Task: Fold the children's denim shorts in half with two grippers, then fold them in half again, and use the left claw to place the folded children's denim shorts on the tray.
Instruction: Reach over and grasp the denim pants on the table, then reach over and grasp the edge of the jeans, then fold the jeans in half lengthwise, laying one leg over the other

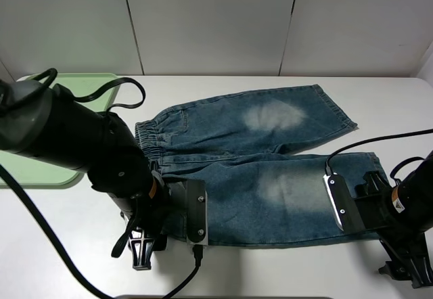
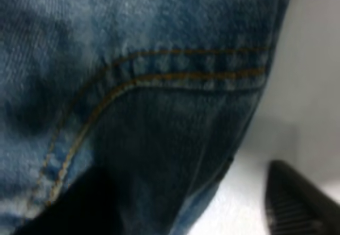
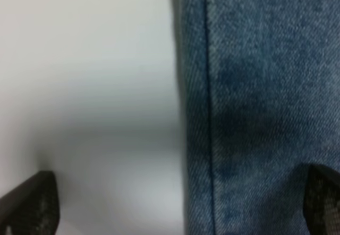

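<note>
Left hand [image 2: 191, 208], fingers apart, straddles the denim shorts' [image 1: 257, 170] near waist corner; right hand [image 3: 178, 200], likewise spread, straddles the near hem.

Your left arm [image 1: 64, 133] is a bulky, glossy black tube with an orange ring [image 1: 153, 189] at the wrist. The left hand [image 1: 169, 228] carries a grey plate [image 1: 196, 211] with 2 visible screws, and black cables [image 1: 108, 93] loop off the arm. Your right arm [image 1: 413, 204] is black too, with a small orange mark [image 1: 395, 205] and a silver-edged black plate [image 1: 336, 201]; 1 black cable [image 1: 379, 140] runs to it. The right hand [image 3: 175, 208] has black, finely ribbed fingers [image 3: 32, 206].
</note>
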Controlling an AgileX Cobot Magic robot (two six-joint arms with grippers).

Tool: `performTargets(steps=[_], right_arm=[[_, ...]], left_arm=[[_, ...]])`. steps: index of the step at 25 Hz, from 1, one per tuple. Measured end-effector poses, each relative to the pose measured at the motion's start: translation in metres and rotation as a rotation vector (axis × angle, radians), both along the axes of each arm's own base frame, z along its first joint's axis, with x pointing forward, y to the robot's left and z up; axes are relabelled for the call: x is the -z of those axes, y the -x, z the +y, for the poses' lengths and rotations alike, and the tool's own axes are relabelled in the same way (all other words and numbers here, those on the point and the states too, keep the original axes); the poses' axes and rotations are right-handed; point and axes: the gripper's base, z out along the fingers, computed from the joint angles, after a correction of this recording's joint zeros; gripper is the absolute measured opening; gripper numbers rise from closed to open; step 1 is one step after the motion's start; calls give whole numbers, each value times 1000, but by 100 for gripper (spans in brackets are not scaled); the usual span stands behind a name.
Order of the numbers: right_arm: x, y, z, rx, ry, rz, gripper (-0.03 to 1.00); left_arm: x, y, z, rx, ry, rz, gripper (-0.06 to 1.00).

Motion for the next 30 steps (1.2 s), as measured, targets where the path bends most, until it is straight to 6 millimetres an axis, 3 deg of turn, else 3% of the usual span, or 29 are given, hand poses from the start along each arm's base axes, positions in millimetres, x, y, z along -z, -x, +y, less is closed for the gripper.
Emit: performTargets(steps=[4,8,12,16,30], right_arm=[[0,0,0,4,-2,1,64],[1,1,1,34,-19,-7,42],[1,-7,7,42,-92,-93,16],[1,-10,10,38,-120,-124,-3],[1,-10,10,39,-120,-124,-3]], left_arm=[[1,-1,-1,2,8,-5,26],[2,-1,-1,7,12,-11,6],[2,-1,-1,8,13,-12,3],[2,-1,-1,8,13,-12,3],[2,-1,-2,8,14,-13,3]])
